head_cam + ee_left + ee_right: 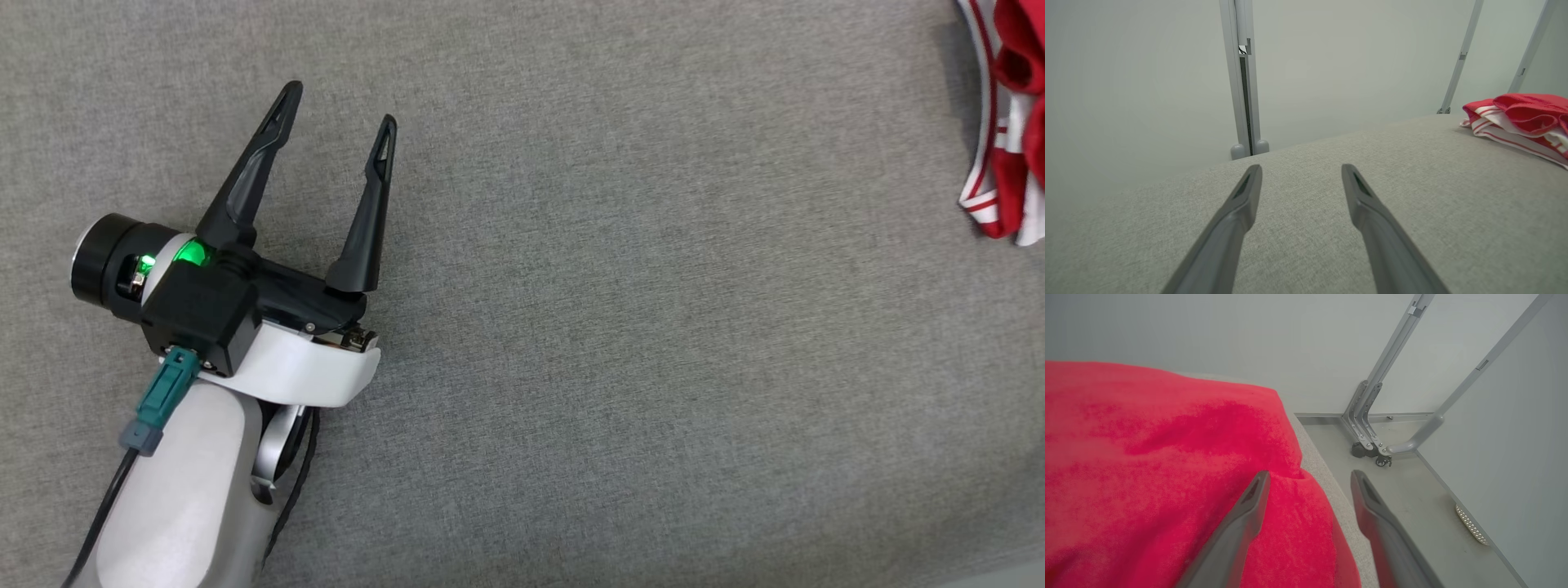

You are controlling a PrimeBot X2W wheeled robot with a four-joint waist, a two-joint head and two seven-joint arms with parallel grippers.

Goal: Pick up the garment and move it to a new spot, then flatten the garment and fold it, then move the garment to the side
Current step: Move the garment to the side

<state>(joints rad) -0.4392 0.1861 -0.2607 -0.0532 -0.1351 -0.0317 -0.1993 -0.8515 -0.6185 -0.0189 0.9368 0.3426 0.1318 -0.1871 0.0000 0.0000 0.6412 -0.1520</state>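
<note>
The garment is red cloth with white stripes, bunched at the far right edge of the grey fabric table. In the left wrist view the garment lies folded over itself at the right, well away from the fingers. My left gripper rests open at the left of the table, nothing between its fingers. My right gripper is open just above the garment, one finger over the red cloth near its edge, the other over the table edge and the floor.
The table's edge runs right beside the garment, with grey floor below. A grey frame leg with castors stands in the corner. A vertical grey post rises behind the table's far edge. Pale walls surround.
</note>
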